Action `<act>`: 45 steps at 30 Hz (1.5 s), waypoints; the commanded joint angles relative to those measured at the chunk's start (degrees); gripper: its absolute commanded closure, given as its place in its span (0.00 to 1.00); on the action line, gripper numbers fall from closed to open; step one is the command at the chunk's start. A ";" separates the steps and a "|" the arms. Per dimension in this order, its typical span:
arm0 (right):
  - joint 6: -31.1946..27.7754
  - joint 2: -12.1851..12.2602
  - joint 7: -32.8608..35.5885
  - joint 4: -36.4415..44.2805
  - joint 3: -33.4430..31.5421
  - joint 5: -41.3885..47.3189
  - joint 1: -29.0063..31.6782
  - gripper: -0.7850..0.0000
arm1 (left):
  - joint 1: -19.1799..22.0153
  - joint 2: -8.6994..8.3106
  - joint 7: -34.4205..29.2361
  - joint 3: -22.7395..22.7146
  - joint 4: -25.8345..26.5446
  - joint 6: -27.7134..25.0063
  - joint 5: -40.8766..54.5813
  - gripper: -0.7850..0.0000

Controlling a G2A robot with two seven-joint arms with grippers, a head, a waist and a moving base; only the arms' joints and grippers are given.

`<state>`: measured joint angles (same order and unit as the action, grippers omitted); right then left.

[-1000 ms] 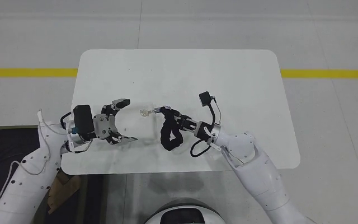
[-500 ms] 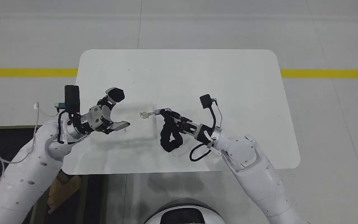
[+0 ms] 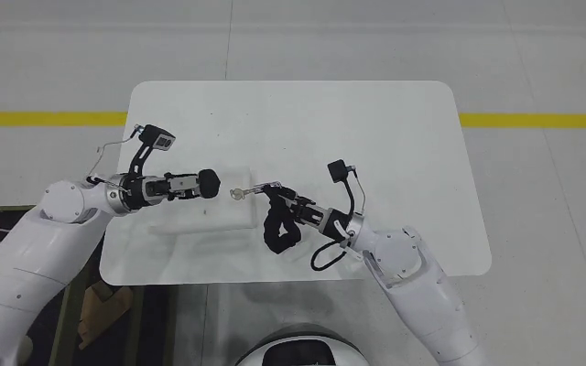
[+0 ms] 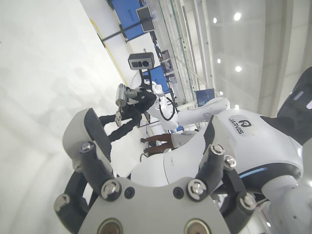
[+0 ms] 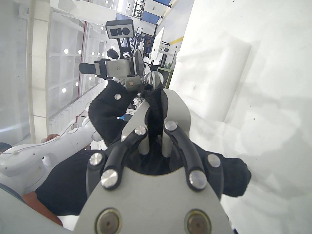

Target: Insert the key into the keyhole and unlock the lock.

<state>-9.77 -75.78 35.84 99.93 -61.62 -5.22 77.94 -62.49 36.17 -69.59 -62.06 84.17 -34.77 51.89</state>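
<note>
A silver lock (image 3: 263, 189) with a black fabric strap (image 3: 277, 227) is held well above the white table (image 3: 366, 128) near its middle. My right gripper (image 3: 275, 195) is shut on the strap right behind the lock body (image 5: 152, 77). A key (image 3: 239, 193) sticks out of the lock toward the left arm; in the left wrist view the key (image 4: 118, 118) hangs from the silver cylinder (image 4: 121, 94). My left gripper (image 3: 209, 183) is a short way left of the key, turned on its side and facing it. Its fingers (image 4: 95, 127) are open with nothing between them.
A low white foam block (image 3: 229, 215) lies on the table under and beside the key, seen also in the right wrist view as a pale slab (image 5: 219, 74). The table's front edge runs close behind both arms.
The left arm has swung up and right, its gripper rolling onto its side and closing in on the key. The right gripper with the lock has shifted slightly toward the front.
</note>
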 commanded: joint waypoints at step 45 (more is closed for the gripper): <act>1.29 -1.94 1.30 -2.41 -0.23 -0.05 -2.01 1.00 | -1.61 4.62 23.99 -0.22 0.28 -23.23 -40.10 1.00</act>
<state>-8.58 -77.68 37.09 97.56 -61.81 -5.29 75.95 -63.59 40.70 -45.93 -61.23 83.62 -58.16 13.42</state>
